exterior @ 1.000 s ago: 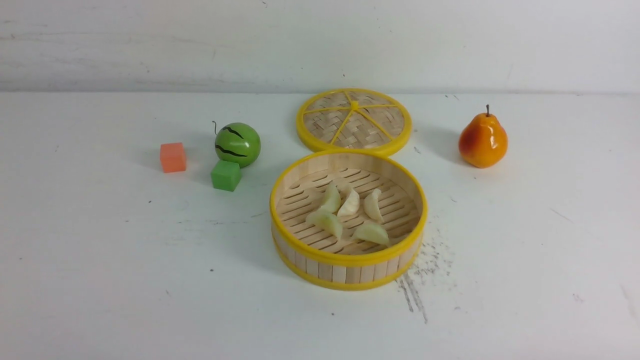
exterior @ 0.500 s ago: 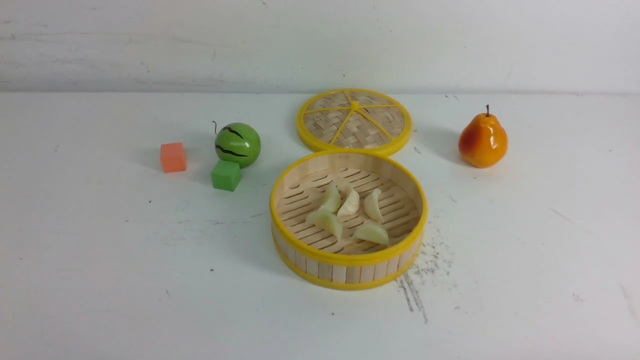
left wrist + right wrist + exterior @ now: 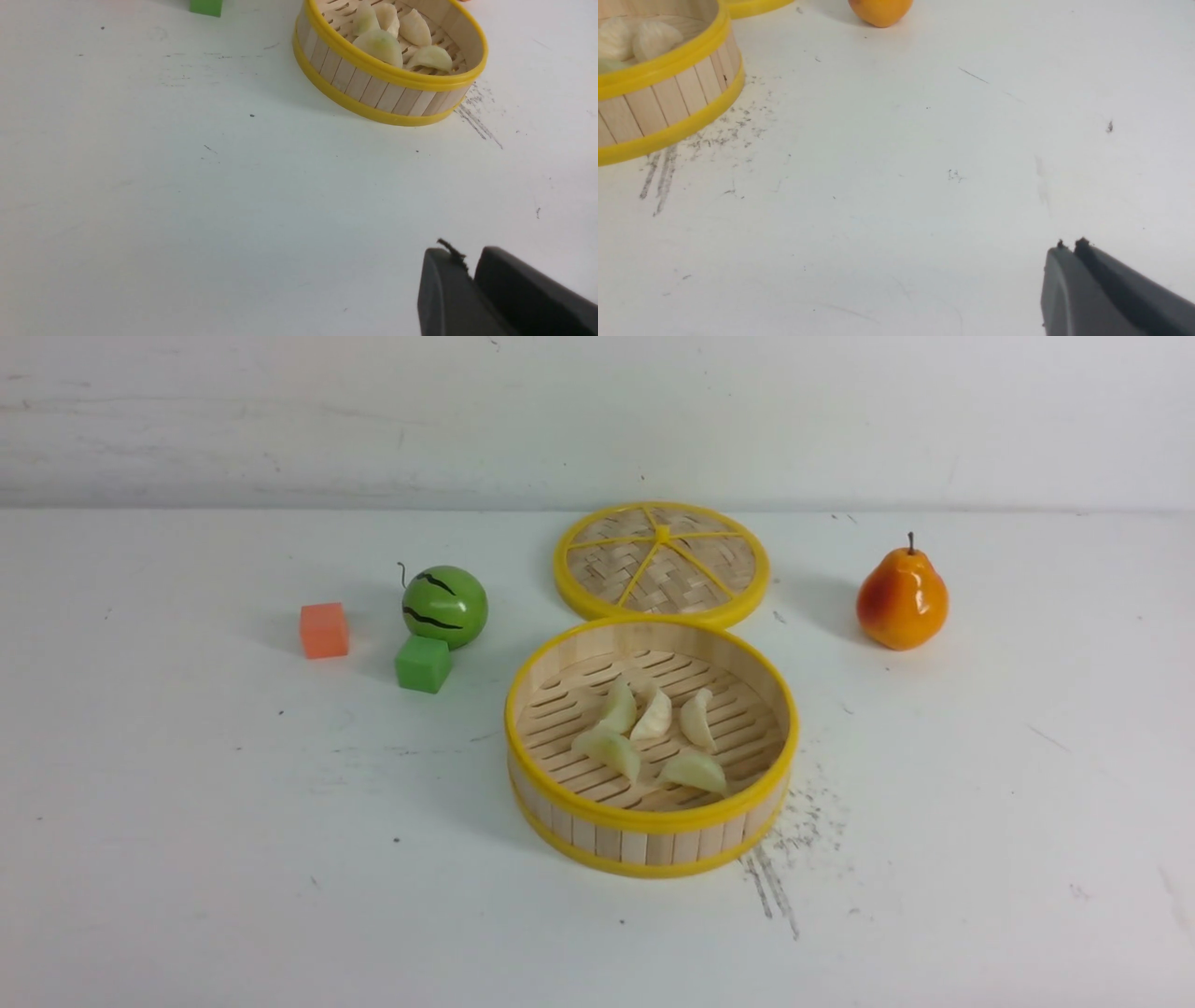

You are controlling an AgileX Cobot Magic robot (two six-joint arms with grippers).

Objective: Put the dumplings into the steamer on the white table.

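My white counter is scuffed, with dark scratch marks just right of the steamer, which sits on it near the middle. Its woven lid lies flat just beyond. To the far left rest an orange cube, a green cube and a green melon; far right stands a pear.

Only the fingertips of each arm show, in the wrist views. The left gripper has two matte black fingers with rounded, blunt ends; a frayed black shred sticks up from one tip. The right gripper has dark grey fingers (lighter than the left pair), smooth-sided, with tiny ragged nubs at the tips.
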